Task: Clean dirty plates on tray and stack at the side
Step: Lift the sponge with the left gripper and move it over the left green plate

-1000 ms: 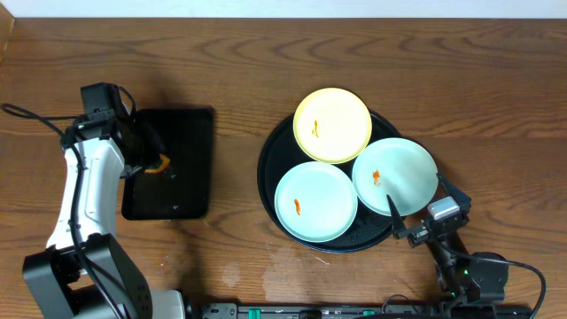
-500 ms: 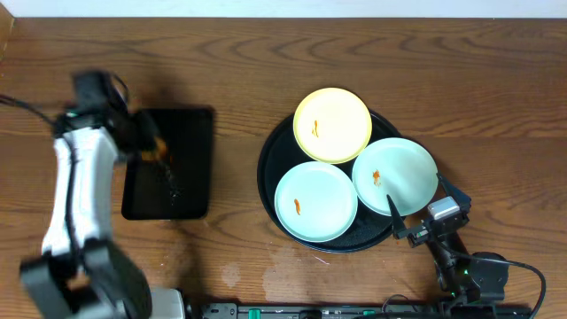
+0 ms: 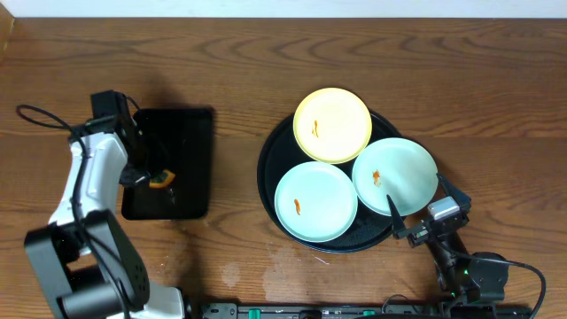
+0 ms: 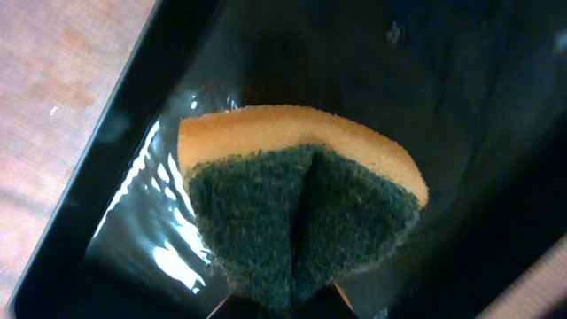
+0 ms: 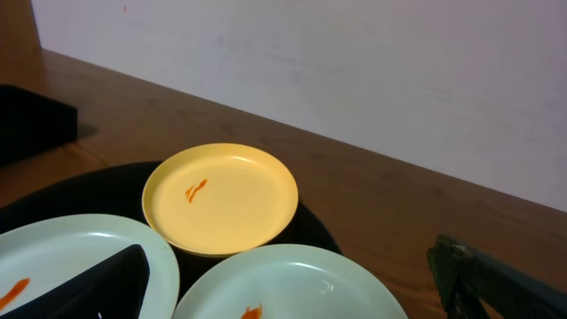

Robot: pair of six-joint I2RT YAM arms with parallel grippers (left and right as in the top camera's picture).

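Found pale yellow round plate (image 3: 332, 125) and two pale mint-white round plates (image 3: 316, 202) (image 3: 395, 175), orange-smeared, on large round glossy black tray (image 3: 268, 159). Judged light, rigid, slippery; best pinched at rim. Recorded left gripper (image 3: 148, 175) clamped on folded yellow-green sponge (image 4: 301, 204), right gripper (image 3: 418, 206) wide open.

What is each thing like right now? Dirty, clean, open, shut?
yellow plate: dirty, orange smear
left mint plate: dirty, orange smear
right mint plate: dirty, orange smear
round tray: holds all three plates
sponge: folded, gripped
left end effector: shut on sponge
right end effector: open, empty
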